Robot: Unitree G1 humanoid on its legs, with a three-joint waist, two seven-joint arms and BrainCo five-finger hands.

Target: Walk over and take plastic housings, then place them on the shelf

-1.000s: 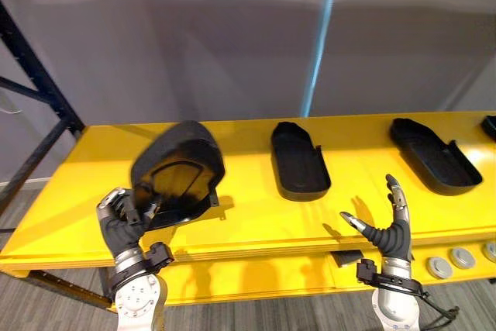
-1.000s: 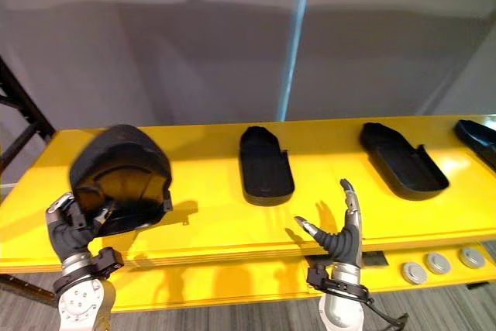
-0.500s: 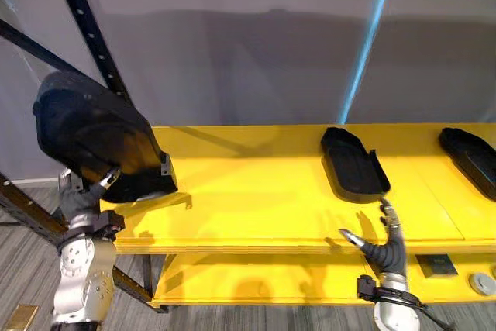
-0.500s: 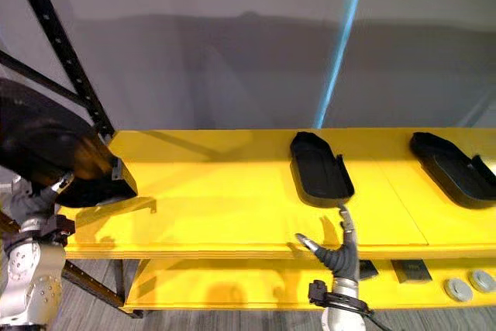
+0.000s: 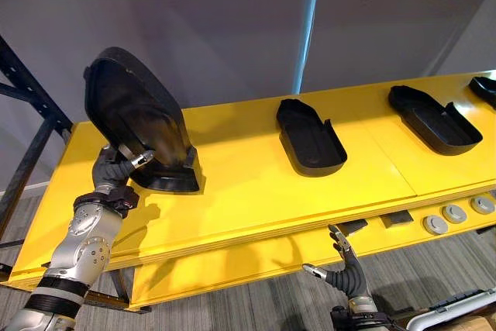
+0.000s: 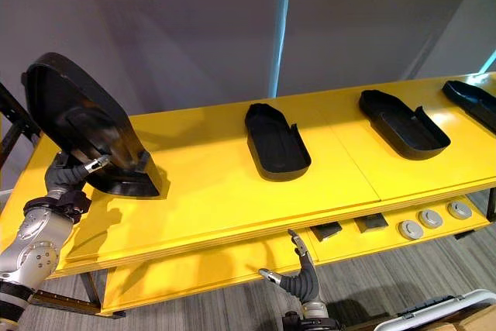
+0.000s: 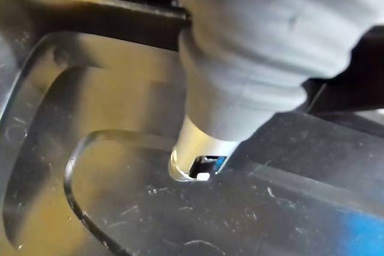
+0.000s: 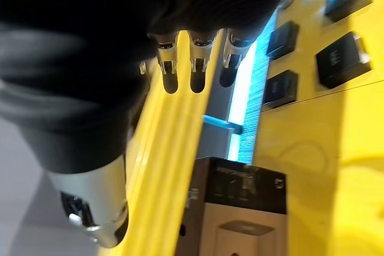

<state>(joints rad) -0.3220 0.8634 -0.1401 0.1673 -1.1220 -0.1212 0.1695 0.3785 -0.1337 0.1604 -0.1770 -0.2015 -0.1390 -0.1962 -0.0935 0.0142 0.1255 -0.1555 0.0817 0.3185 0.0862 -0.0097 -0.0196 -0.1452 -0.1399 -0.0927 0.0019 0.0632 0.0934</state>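
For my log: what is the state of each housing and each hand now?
held housing, upright in the left hand
middle housing, lying hollow side up on the yellow shelf
right housing, lying the same way
left hand, shut on the held housing
right hand, open, empty

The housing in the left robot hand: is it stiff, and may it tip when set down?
Probably stiff: the housing shows no sag, gripped at one edge. Likely light: the left robot hand alone holds it. Upright, it may tip.
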